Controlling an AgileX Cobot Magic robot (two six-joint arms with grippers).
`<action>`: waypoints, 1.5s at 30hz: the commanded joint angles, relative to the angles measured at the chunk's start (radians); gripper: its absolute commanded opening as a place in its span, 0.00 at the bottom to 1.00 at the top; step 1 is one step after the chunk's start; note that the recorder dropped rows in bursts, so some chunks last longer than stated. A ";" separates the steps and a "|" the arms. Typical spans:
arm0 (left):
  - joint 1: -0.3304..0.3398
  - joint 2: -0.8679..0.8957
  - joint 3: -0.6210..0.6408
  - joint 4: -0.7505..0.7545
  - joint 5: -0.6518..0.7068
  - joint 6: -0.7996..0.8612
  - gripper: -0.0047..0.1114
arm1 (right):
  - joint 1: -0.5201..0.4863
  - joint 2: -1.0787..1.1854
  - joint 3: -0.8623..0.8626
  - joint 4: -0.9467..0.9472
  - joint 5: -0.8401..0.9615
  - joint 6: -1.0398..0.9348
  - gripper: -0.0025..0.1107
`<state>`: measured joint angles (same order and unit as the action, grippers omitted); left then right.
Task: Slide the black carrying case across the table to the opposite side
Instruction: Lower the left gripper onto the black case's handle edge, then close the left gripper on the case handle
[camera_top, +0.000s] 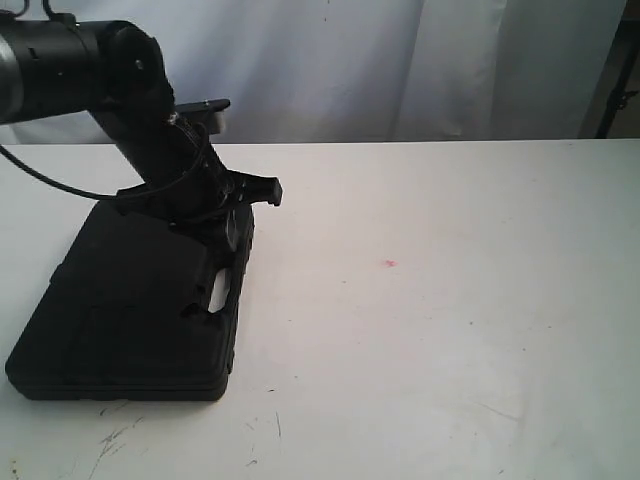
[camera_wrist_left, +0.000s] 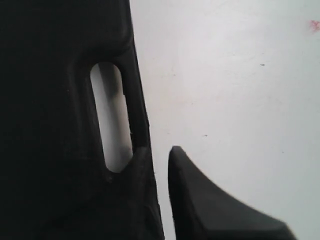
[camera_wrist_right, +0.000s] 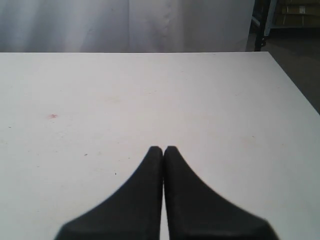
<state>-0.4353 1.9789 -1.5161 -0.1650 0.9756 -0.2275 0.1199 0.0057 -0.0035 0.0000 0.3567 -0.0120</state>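
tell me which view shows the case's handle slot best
Left wrist view: the slot is close up, with the table showing through it. The exterior view shows it small, near the case's right edge. The right wrist view misses it.

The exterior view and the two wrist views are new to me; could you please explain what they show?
This is a two-armed robot. The exterior view looks across a white table from off the arms; the other two come from cameras on each wrist. A black carrying case lies flat on the table. The left gripper sits at the case's handle edge, jaws slightly apart, holding nothing visibly. The right gripper is shut and empty over the table.
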 joint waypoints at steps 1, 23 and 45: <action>-0.007 0.064 -0.068 0.031 0.051 -0.041 0.26 | -0.005 -0.006 0.004 -0.010 -0.014 0.002 0.02; -0.023 0.188 -0.084 0.092 -0.033 -0.167 0.32 | -0.005 -0.006 0.004 -0.010 -0.014 0.002 0.02; -0.023 0.222 -0.082 0.070 -0.035 -0.163 0.32 | -0.005 -0.006 0.004 -0.010 -0.014 0.004 0.02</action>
<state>-0.4542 2.2027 -1.5952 -0.0855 0.9447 -0.3840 0.1199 0.0057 -0.0035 0.0000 0.3567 -0.0102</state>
